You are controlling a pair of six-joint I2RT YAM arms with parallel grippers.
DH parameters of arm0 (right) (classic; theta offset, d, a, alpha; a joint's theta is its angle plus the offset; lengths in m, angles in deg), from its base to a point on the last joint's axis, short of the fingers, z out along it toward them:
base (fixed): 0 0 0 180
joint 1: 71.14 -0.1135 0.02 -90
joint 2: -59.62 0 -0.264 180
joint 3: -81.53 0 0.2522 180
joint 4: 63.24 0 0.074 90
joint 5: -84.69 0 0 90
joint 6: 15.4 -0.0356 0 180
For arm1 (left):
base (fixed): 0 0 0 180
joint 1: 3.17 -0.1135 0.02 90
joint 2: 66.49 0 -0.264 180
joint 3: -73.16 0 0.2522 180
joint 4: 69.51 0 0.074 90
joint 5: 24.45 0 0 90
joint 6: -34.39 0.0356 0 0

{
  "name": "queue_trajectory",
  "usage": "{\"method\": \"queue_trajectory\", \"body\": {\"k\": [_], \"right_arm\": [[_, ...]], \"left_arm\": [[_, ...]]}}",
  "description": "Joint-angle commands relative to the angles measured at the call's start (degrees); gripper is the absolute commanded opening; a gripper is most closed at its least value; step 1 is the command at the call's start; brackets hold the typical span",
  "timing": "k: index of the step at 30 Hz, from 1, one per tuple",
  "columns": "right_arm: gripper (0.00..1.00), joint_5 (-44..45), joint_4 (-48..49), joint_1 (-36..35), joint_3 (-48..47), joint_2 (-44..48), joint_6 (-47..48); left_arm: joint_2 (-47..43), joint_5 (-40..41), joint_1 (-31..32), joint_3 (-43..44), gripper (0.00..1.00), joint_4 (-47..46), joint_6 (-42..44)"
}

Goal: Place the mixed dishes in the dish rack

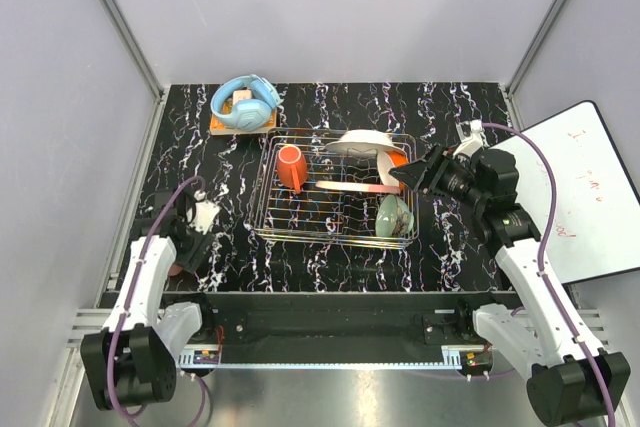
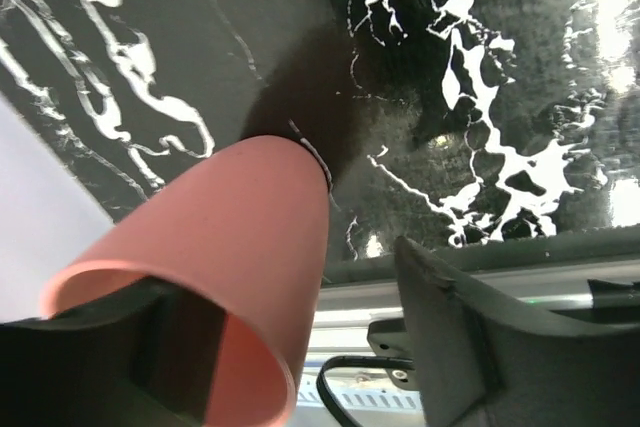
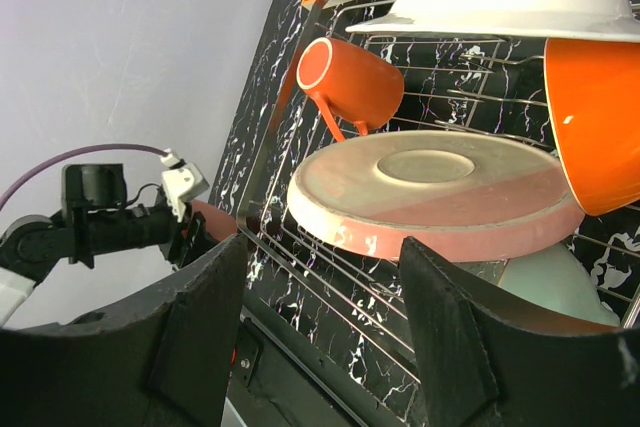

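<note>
Two left fingers (image 2: 470, 347) astride pink cup (image 2: 235, 247) wall

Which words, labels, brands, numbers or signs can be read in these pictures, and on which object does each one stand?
No text can be read in any view.
white board: a few faint red marks, too small to read.
orange base under the blue headphones: any print on it is too blurred to read.

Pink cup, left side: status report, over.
Left gripper open, astride the smooth pink cup wall. Right gripper open, empty, at silver wire dish rack. No obstruction seen.
</note>
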Motion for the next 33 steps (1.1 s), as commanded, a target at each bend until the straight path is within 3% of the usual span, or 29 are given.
{"method": "queue_trajectory", "body": {"k": [1,2,3,5,10,12,15,16,17,21,22,24,25,26,30,33], "right_arm": [[0.69,0.99,0.49,0.33,-0.20,1.13,1.07],[0.69,0.99,0.40,0.33,-0.29,1.13,1.07],[0.67,0.99,0.32,0.33,-0.46,1.05,1.15],[0.65,0.99,0.23,0.33,-0.55,1.13,1.15],[0.63,0.55,0.66,0.33,-1.96,0.52,1.15],[0.63,-0.24,1.45,0.33,-2.57,-0.09,1.15],[0.65,-3.56,5.05,0.33,-3.27,-1.32,0.10],[0.66,-4.62,7.67,0.33,-3.45,-1.76,-0.94],[0.68,-5.77,8.57,0.33,-3.71,-2.81,-1.56],[0.75,-11.73,16.38,0.33,-6.35,-6.24,-5.60],[0.77,-12.71,20.40,0.33,-6.70,-6.95,-8.40],[0.80,-15.69,28.47,0.24,-7.05,-9.40,-14.19],[0.81,-16.75,31.57,0.24,-7.32,-10.46,-16.58],[0.82,-17.63,34.74,0.15,-7.41,-12.90,-19.04],[0.87,-19.49,54.21,-0.90,-6.27,-19.95,-35.35],[0.89,-18.18,63.56,-3.62,-5.91,-25.57,-42.94]], "left_arm": [[4.73,1.63,-0.23,-0.66,0.48,-7.96,0.46],[5.79,1.63,-0.23,-0.31,0.40,-8.57,0.20],[6.76,1.28,-0.31,1.08,0.22,-8.84,-0.41],[8.70,-0.04,-0.23,3.98,0.01,-8.84,-1.38],[11.33,-8.10,-0.14,14.43,0.00,-6.22,-4.46],[12.83,-12.59,0.30,22.86,0.00,-2.97,-6.73],[15.91,-25.06,1.09,34.99,0.00,0.82,-10.07],[17.48,-34.05,1.27,37.72,0.00,1.43,-10.70],[18.28,-38.15,1.62,42.62,0.00,1.79,-11.57],[23.28,-57.92,6.35,53.20,0.00,1.62,-18.33],[25.56,-67.19,7.06,54.87,0.00,1.44,-19.22],[27.59,-76.64,9.59,56.73,0.00,-3.28,-23.42],[28.04,-85.04,10.49,56.04,0.00,-6.09,-25.10],[28.56,-87.73,12.76,56.03,0.00,-11.25,-28.08],[31.81,-95.57,17.17,59.19,0.00,-11.66,-24.07],[32.43,-99.17,18.93,60.16,0.00,-11.66,-19.77]]}}
